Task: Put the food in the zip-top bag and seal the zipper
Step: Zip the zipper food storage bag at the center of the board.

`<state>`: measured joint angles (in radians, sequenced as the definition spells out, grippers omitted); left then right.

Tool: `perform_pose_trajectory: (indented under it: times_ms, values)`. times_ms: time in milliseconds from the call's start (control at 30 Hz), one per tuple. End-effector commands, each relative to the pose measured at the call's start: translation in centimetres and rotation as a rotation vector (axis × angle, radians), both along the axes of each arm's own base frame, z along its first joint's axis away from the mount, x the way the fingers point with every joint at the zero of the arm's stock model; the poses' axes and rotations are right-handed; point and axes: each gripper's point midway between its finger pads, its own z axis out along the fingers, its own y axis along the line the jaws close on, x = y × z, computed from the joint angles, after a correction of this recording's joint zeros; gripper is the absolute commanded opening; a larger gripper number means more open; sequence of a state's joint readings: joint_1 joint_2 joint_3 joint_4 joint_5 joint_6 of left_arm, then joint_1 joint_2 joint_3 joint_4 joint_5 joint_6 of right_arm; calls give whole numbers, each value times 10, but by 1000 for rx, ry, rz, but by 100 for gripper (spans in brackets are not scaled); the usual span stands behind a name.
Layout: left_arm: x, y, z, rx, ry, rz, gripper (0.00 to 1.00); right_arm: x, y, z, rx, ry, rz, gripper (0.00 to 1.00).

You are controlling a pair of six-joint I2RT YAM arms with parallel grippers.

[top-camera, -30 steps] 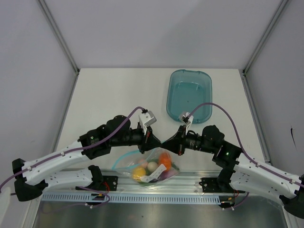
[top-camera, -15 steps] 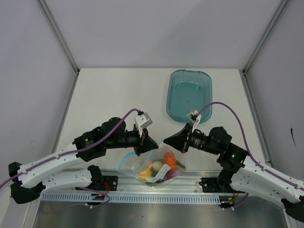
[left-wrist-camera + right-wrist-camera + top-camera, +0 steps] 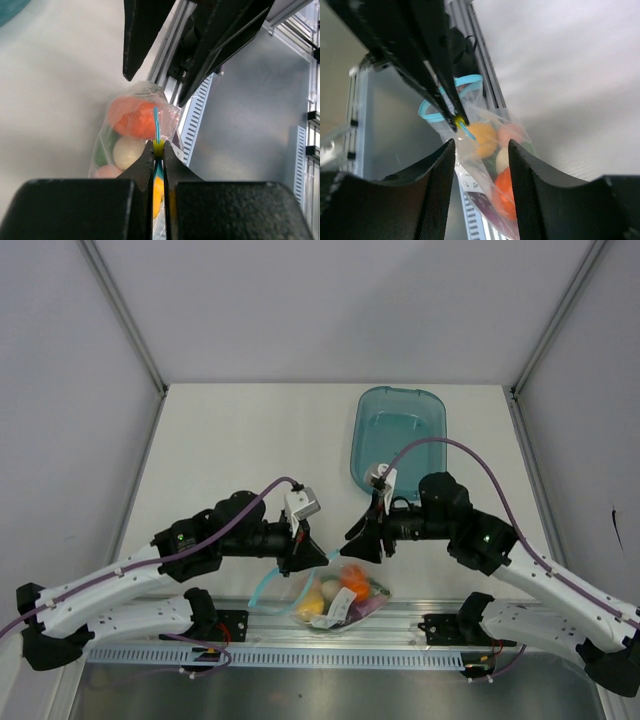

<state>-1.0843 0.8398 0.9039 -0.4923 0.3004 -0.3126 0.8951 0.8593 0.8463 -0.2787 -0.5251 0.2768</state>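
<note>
Several toy foods (image 3: 350, 578) fill the bag (image 3: 342, 604); the left claw (image 3: 158, 146) pinches its blue zipper (image 3: 156, 120), the right claw (image 3: 481, 145) hangs released.

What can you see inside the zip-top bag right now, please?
Through the clear zip-top bag show an orange-red tomato, a pale egg, a yellow lemon and a green piece. The left fingers, shut on the zipper, and a pink piece and a purple piece also show through the bag.
</note>
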Motion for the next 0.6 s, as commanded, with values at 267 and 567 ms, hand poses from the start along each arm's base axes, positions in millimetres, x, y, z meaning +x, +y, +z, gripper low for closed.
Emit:
perform_pose_trajectory:
  times_ms: [267, 567]
  values:
    - [-10, -14, 33, -78, -33, -107, 0, -30, 3, 13, -135, -74, 410, 29]
    - [-13, -15, 45, -106, -59, -140, 1, -37, 8, 6, -139, -4, 467, 33]
